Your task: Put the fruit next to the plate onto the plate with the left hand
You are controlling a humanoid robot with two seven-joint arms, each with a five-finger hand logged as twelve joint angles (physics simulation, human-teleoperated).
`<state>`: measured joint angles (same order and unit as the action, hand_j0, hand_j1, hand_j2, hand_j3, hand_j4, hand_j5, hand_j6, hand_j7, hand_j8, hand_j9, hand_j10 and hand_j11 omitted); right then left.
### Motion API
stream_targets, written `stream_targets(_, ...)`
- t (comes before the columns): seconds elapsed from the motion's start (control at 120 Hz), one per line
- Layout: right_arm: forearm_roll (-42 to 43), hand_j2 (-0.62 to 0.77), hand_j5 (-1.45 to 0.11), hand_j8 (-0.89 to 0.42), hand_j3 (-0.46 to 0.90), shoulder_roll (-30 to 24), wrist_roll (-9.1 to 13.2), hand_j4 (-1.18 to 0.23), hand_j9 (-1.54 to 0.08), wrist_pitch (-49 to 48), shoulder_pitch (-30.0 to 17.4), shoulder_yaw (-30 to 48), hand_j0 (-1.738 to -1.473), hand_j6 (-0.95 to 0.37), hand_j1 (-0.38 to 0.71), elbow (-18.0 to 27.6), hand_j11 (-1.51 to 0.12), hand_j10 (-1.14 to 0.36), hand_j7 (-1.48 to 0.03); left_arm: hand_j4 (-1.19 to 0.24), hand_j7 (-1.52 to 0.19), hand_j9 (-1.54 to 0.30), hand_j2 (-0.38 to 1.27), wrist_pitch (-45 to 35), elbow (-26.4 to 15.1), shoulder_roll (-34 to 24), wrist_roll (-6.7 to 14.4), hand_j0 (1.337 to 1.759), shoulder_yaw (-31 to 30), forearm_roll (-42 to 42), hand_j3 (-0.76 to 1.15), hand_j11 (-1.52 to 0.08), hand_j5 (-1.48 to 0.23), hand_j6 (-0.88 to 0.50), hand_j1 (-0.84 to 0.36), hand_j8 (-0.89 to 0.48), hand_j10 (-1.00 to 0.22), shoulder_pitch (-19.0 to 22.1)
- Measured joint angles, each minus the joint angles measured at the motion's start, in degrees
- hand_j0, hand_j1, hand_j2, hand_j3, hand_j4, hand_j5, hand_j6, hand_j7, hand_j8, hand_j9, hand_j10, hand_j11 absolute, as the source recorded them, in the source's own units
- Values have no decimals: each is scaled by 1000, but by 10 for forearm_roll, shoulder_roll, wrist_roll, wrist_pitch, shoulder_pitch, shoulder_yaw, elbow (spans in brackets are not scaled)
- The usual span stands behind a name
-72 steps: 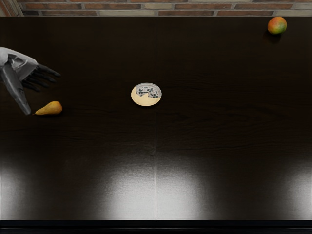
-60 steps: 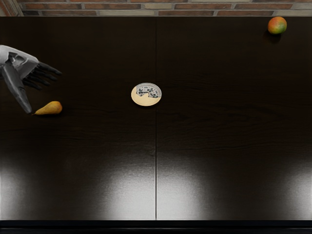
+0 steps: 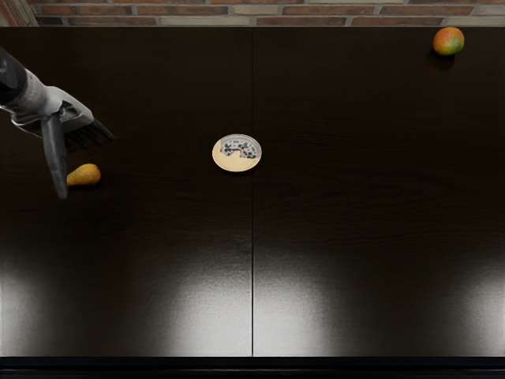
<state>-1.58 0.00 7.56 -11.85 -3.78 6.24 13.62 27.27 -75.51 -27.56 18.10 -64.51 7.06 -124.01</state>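
Note:
A yellow pear (image 3: 85, 174) lies on its side on the dark table, left of a small round plate (image 3: 237, 153) with a blue-and-white pattern. My left hand (image 3: 69, 142) comes in from the left edge and hovers just above and behind the pear, open. Its thumb points down in front of the pear's narrow end and hides the stem tip. The dark fingers are spread toward the right and hold nothing. The right arm is out of view.
A red-orange round fruit (image 3: 448, 40) sits at the far right back corner. A brick wall (image 3: 237, 12) runs along the table's back edge. A thin seam (image 3: 252, 260) splits the tabletop down the middle.
My left hand has moved right and a little down, now over the pear's left end. The pear, plate and far fruit have not moved.

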Motion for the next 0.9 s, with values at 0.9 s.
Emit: stream_targets(0.9,0,-3,-19,-15,0,0,0,-15,-19,0,0,0,-1658,-15,-331,0,-19,-15,-20,-63,-81,-81,13,-536,-63,113,-72,1658,-6,-5,0,-81,-81,-63,274,-63,-63,177)
